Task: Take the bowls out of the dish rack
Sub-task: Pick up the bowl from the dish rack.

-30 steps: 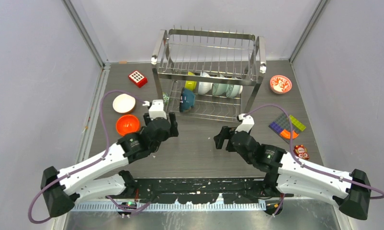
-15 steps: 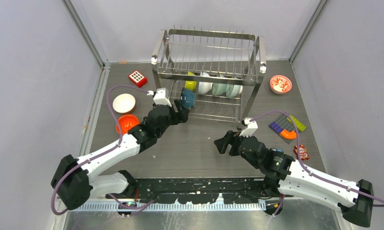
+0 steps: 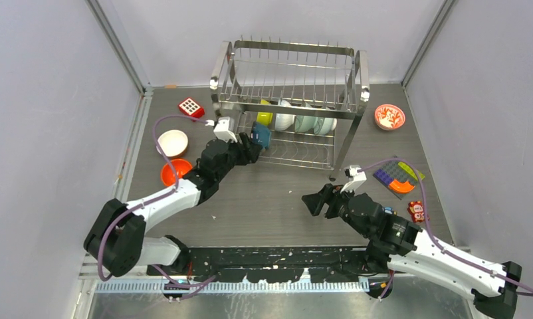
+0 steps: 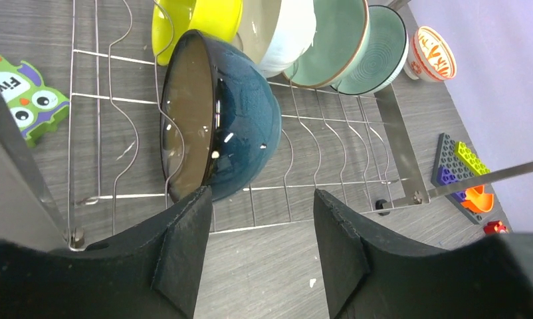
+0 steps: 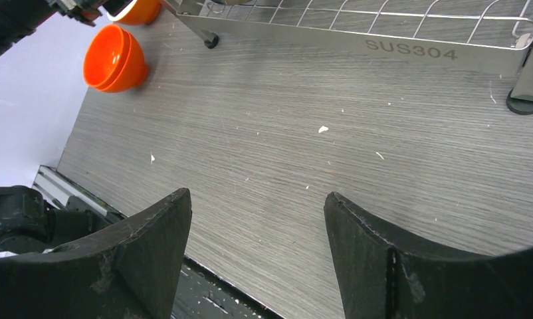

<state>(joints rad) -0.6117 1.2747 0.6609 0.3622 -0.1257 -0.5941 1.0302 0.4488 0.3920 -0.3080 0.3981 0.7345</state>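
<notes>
The dish rack [image 3: 290,100] stands at the back middle of the table. On its lower tier a dark blue bowl [image 4: 217,119] stands on edge. Behind it sit a lime-yellow bowl [image 4: 197,20], a white bowl [image 4: 280,30] and two pale teal bowls [image 4: 330,40]. My left gripper [image 4: 260,193] is open just short of the dark blue bowl [image 3: 262,135], whose lower rim is near the left finger. Nothing lies between the fingers. My right gripper [image 5: 257,194] is open over bare table, in front of the rack's right foot [image 5: 524,103].
On the table to the left lie a white bowl [image 3: 172,142] and an orange bowl [image 3: 175,172]. A red-and-white patterned bowl [image 3: 389,117] sits right of the rack. Also here are a red dotted block [image 3: 191,107], a green owl toy [image 4: 24,93] and coloured toy bricks [image 3: 398,175].
My left arm has reached forward from beside the orange bowl to the rack's lower tier, its jaws a little narrower. The right arm has barely moved.
</notes>
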